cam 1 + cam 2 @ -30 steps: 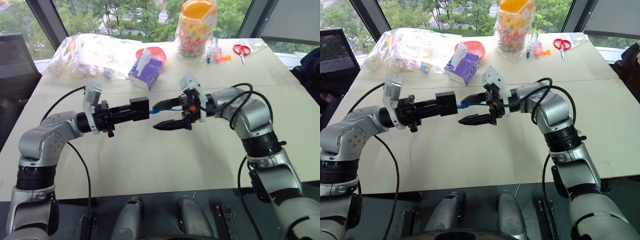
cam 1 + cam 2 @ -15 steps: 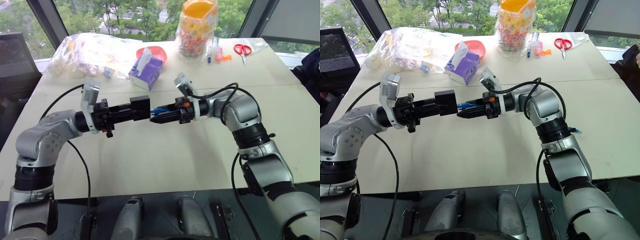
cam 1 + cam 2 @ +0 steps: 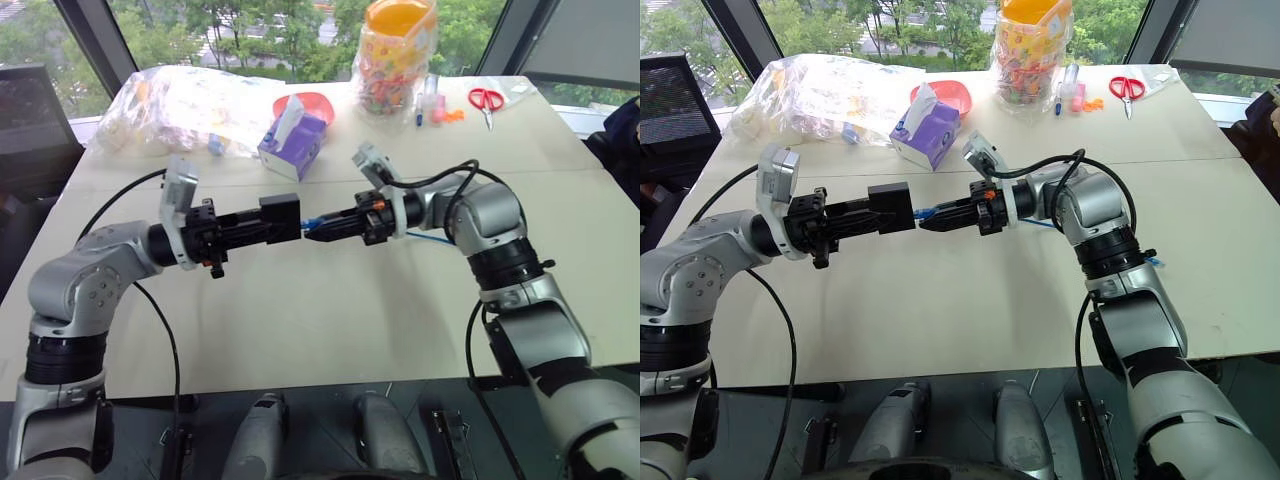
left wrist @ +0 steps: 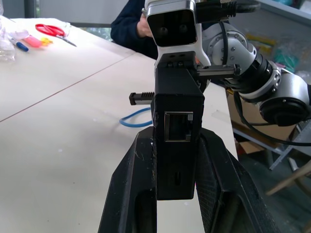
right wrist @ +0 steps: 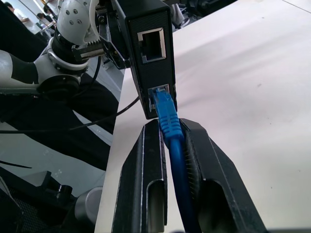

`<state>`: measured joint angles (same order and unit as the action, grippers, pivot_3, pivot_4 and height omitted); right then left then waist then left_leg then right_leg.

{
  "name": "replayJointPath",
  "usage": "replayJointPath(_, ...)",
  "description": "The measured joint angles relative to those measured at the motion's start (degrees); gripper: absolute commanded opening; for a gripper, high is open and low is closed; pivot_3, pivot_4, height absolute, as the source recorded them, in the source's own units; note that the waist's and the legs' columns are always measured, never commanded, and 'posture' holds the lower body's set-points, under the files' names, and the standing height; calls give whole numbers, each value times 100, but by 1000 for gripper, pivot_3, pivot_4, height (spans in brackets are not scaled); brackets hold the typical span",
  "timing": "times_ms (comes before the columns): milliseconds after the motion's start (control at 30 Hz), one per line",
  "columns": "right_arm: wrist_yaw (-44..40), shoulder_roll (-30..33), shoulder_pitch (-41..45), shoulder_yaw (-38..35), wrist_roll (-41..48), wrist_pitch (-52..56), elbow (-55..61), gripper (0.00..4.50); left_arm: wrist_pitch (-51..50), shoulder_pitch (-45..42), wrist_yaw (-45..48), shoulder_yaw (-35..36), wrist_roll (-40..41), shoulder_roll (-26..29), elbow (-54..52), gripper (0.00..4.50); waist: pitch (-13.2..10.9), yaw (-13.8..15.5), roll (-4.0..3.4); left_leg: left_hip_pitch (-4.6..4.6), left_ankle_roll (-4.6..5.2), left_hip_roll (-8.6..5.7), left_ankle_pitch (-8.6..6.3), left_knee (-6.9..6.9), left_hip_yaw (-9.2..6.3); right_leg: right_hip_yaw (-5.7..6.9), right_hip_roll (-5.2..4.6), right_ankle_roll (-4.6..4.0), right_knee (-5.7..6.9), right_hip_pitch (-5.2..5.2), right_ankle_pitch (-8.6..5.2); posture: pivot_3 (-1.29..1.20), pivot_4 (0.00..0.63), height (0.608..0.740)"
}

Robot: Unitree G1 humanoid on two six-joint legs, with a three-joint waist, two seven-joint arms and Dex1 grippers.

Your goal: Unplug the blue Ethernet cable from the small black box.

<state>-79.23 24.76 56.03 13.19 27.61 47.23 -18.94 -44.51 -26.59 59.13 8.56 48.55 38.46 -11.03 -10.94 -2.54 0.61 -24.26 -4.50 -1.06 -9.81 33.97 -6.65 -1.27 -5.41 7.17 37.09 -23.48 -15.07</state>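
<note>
Now right fingers (image 5: 199, 174) pinch the blue Ethernet cable (image 5: 170, 131) at the small black box (image 5: 148, 53).

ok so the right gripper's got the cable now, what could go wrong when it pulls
1. The right gripper pinches the blue Ethernet cable on the cord just behind the plug, so the latch may stay engaged and the fingers could slide along the cord.
2. The small black box is held only between the left gripper fingers; a hard pull might twist it or drag it out.

No legible text, labels, brands or numbers on any surface. Printing on the purple tissue box (image 3: 291, 147) and the candy jar (image 3: 394, 62) is too small to read.
</note>
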Motion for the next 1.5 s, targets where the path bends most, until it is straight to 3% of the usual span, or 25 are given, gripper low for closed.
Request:
replayJointPath(1133, -53, -1, 171, -171, 268, 658, 108, 522, -1, 49, 2, 125, 97, 30, -119, 474, 0, 0, 0, -3, 0, 0, 0, 0, 0, 0, 0, 1, 0, -4, 0, 0, 150, 726)
replayJointPath(1233, -52, -24, 171, -171, 281, 610, 151, 1398, -2, 49, -3, 121, 92, 24, -119, 474, 0, -2, 0, -4, 0, 0, 0, 0, 0, 0, 0, 1, 0, -4, 0, 0, 150, 726)
replayJointPath(1333, -54, -83, 171, -171, 318, 545, 281, 2858, -6, 49, -38, 117, 80, 12, -117, 474, 0, -2, 0, -4, 0, 0, 0, 0, 0, 0, 0, 2, 1, -5, 0, 0, 150, 726)
replayJointPath(1500, -50, -83, 171, -171, 335, 523, 289, 2858, -8, 49, -59, 117, 78, 9, -116, 474, 0, 3, 0, -4, 0, 0, 0, 0, 0, 0, 0, 2, 0, -5, 0, 0, 150, 726)
